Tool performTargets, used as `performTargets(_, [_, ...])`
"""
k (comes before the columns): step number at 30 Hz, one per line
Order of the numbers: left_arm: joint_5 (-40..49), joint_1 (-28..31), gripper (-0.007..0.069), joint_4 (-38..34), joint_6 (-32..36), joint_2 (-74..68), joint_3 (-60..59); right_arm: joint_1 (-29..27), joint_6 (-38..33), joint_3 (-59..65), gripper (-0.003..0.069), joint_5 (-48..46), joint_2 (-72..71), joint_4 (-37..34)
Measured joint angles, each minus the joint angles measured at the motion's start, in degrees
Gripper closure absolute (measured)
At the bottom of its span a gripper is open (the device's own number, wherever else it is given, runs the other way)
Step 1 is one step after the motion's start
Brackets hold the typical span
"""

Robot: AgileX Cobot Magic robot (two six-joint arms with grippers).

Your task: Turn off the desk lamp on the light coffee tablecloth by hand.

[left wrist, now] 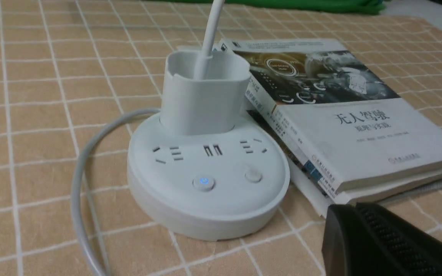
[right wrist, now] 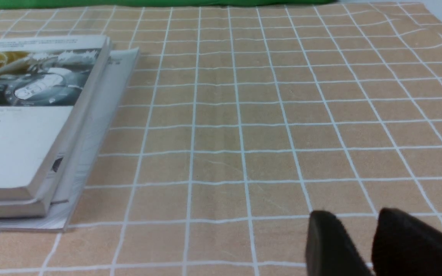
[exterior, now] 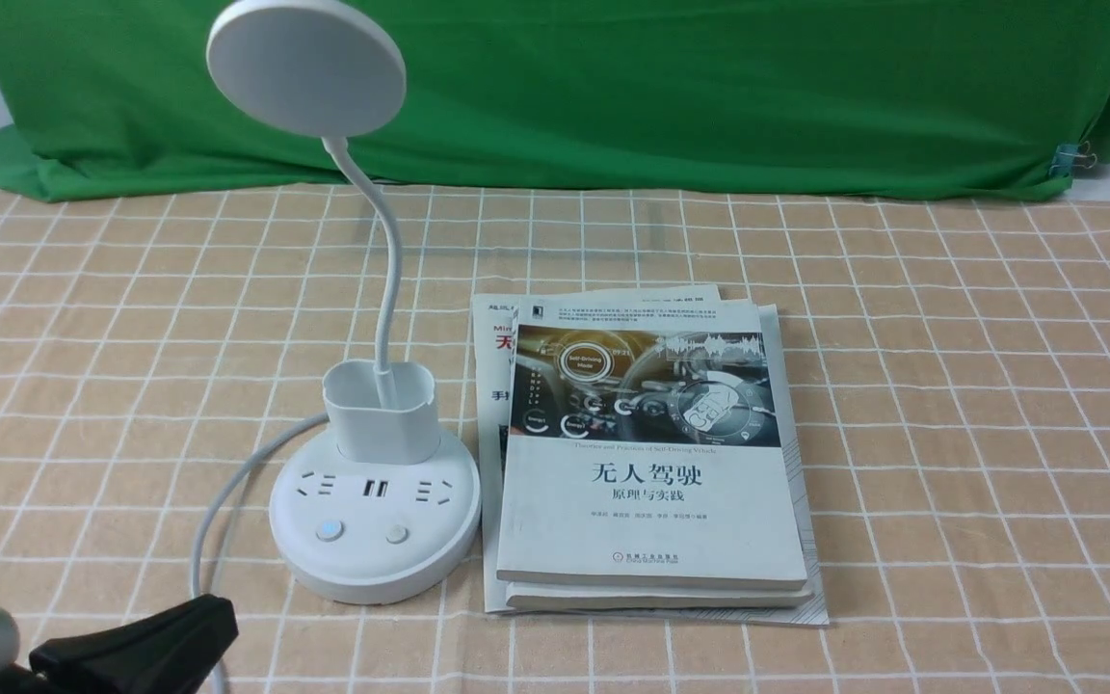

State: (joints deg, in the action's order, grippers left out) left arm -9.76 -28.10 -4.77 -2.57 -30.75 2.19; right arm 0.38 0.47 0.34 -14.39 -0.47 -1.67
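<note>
Checked tan cloth [exterior: 902, 386] covered the desk. Front: lamp [exterior: 377, 520] stood on it, books [exterior: 651, 463] just beside, buttons facing the robot, likely for an easy press. Left gripper [exterior: 198, 627] was near the lamp, not touching. Left wrist: lit button [left wrist: 203, 183] was apart from the finger [left wrist: 390, 245]; couldn't tell if parted or closed. Right wrist: right gripper [right wrist: 355, 222] was slightly parted, empty, no lamp visible.

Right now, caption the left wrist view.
Left gripper near the desk lamp, its blue-lit button facing it, books alongside.
</note>
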Motion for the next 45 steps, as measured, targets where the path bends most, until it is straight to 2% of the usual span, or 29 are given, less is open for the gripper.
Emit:
performTargets(6, [-2.3,0.0,0.0628,0.0,0.8,0.0,-1.0,0.0,0.0,0.0,0.0416,0.0,0.0,0.0])
performTargets(10, [-4.2,1.6,0.0628,-2.7,6.3,2.1,-2.2,0.0,0.0,0.0,0.0416,0.0,0.0,0.0])
performTargets(12, [-4.5,5.5,0.0628,-4.8,8.6,5.2,-2.4,0.0,0.0,0.0,0.0416,0.0,0.0,0.0])
performTargets(13, [-4.5,5.5,0.0628,-4.9,8.6,5.5,-2.4,0.0,0.0,0.0,0.0416,0.0,0.0,0.0])
performTargets(15, [-1.6,11.5,0.0628,-4.6,9.3,10.7,-2.5,0.0,0.0,0.0,0.0416,0.0,0.0,0.0])
performTargets(22, [13.3,26.2,0.0628,-3.1,9.4,27.2,-2.6,0.0,0.0,0.0,0.0416,0.0,0.0,0.0])
performTargets(28, [23.0,33.0,0.0628,-3.4,9.0,30.7,-2.6,0.0,0.0,0.0,0.0416,-0.1,0.0,0.0])
performTargets(32, [25.7,33.9,0.0628,-3.6,7.7,30.8,-2.6,0.0,0.0,0.0,0.0416,0.0,0.0,0.0])
performTargets(40, [26.4,30.1,0.0628,-3.7,5.9,30.8,-2.6,0.0,0.0,0.0,0.0416,0.0,0.0,0.0])
performTargets(45, [26.5,29.7,0.0628,-4.0,5.9,30.8,-2.6,0.0,0.0,0.0,0.0416,0.0,0.0,0.0])
